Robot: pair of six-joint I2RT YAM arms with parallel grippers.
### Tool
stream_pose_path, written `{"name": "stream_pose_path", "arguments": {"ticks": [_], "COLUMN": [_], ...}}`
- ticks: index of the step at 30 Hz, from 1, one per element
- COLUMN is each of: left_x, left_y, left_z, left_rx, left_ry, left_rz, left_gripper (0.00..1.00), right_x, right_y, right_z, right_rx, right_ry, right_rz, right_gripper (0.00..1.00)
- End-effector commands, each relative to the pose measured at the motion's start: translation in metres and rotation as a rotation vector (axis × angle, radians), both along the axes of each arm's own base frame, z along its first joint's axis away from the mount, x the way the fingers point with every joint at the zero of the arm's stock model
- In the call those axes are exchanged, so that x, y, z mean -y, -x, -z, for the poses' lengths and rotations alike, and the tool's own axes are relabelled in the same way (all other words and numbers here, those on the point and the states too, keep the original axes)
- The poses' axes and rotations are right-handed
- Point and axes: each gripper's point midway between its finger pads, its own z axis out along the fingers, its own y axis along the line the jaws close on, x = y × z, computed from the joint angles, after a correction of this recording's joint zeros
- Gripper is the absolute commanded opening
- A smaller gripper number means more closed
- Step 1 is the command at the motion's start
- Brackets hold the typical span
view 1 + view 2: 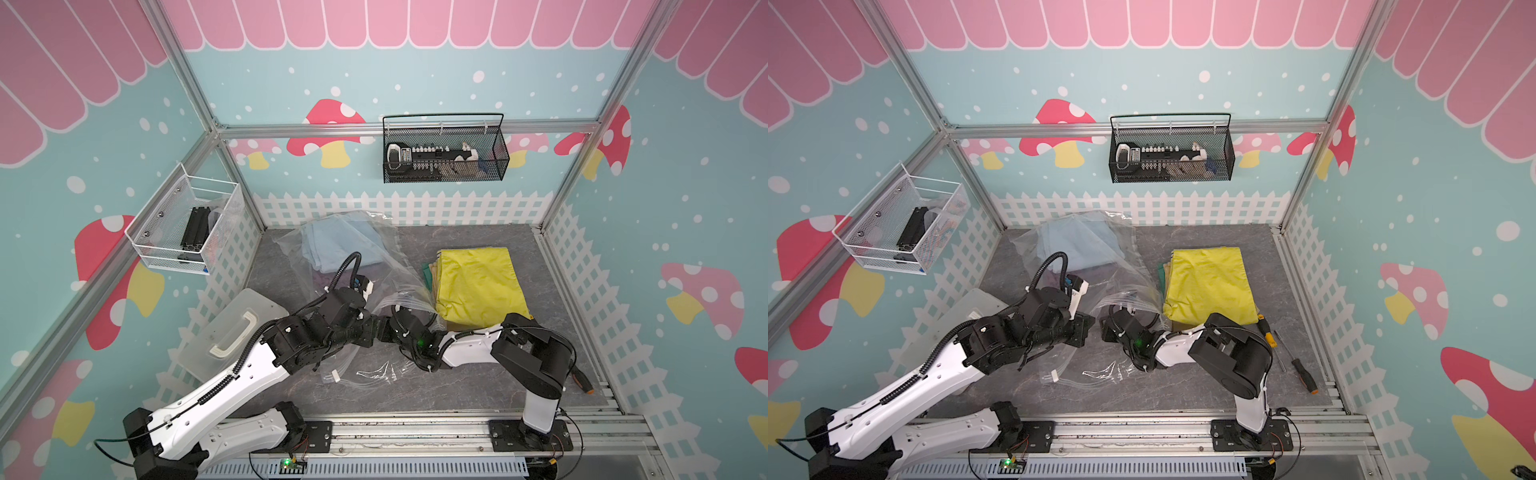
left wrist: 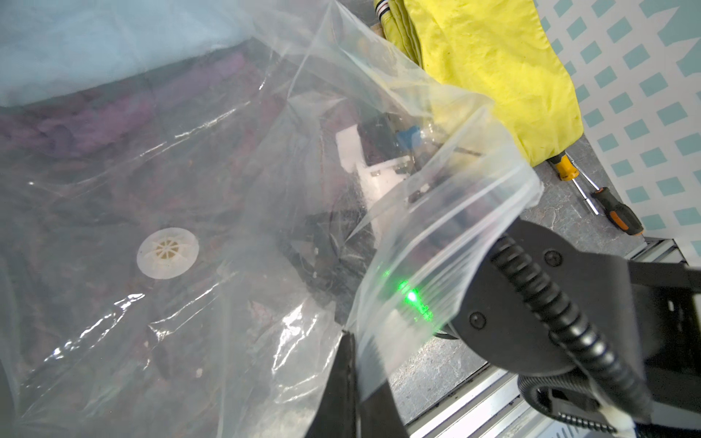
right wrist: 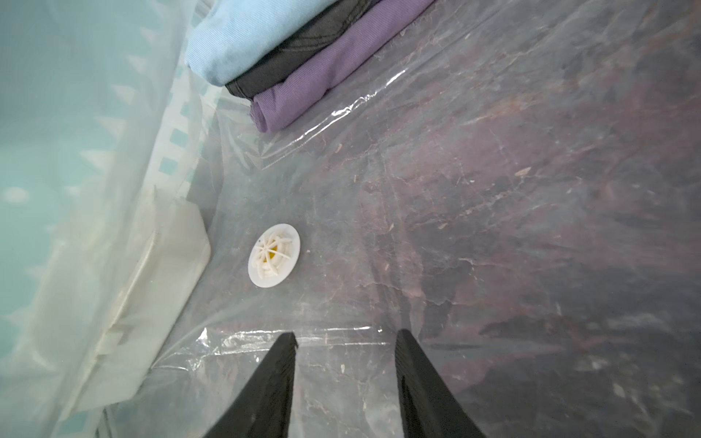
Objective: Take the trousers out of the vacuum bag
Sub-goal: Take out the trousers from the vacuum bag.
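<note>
Grey table (image 1: 478, 386) with mushroom-print walls around it carried the vacuum bag (image 1: 386, 257), sprawled from the back to the middle, blue trousers (image 1: 332, 245) stacked over purple trousers (image 3: 326, 72) deep inside it. Left gripper (image 2: 349, 335) was pinched together on the bag's open edge, holding it up – right gripper (image 3: 347, 335), jaws apart and empty, sat within the mouth near a white valve (image 3: 274, 255). Yellow trousers (image 1: 478, 282) topped a pile outside, just right of the bag; a plastic box (image 1: 232, 332) lay left, two screwdrivers (image 1: 1304, 374) right
</note>
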Motion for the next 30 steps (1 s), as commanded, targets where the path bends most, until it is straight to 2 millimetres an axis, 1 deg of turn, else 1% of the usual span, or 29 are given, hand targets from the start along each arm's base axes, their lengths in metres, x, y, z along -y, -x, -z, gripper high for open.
{"name": "stream_pose_path", "arguments": {"ticks": [1, 2, 8, 15, 21, 22, 24, 30], "left_x": [0.009, 0.011, 0.016, 0.035, 0.041, 0.042, 0.044, 0.036], "left_y": [-0.001, -0.001, -0.008, -0.011, -0.007, -0.004, -0.002, -0.011], "left_z": [-0.012, -0.013, -0.022, -0.032, -0.045, -0.045, -0.046, -0.037], "left_rx": [0.036, 0.039, 0.066, 0.081, 0.147, 0.151, 0.167, 0.166], "left_ry": [-0.007, -0.011, -0.073, -0.077, -0.022, -0.007, 0.010, -0.009], "left_rz": [0.068, 0.080, 0.148, 0.258, 0.328, 0.342, 0.359, 0.327], "left_gripper": [0.00, 0.00, 0.00, 0.00, 0.00, 0.00, 0.00, 0.00], "right_x": [-0.004, -0.005, -0.008, 0.008, -0.001, -0.002, -0.003, -0.010], "right_y": [-0.017, -0.018, -0.022, -0.032, -0.045, -0.047, -0.050, -0.058], "right_z": [-0.021, -0.024, -0.026, -0.032, -0.048, -0.036, -0.037, -0.038], "right_rx": [0.031, 0.039, 0.018, 0.054, 0.084, 0.073, 0.076, 0.078], "right_ry": [-0.094, -0.104, -0.151, -0.151, -0.182, -0.163, -0.166, -0.170], "right_rz": [0.071, 0.075, 0.113, 0.207, 0.222, 0.225, 0.233, 0.215], "right_gripper": [0.45, 0.45, 0.45, 0.45, 0.45, 0.45, 0.44, 0.44]}}
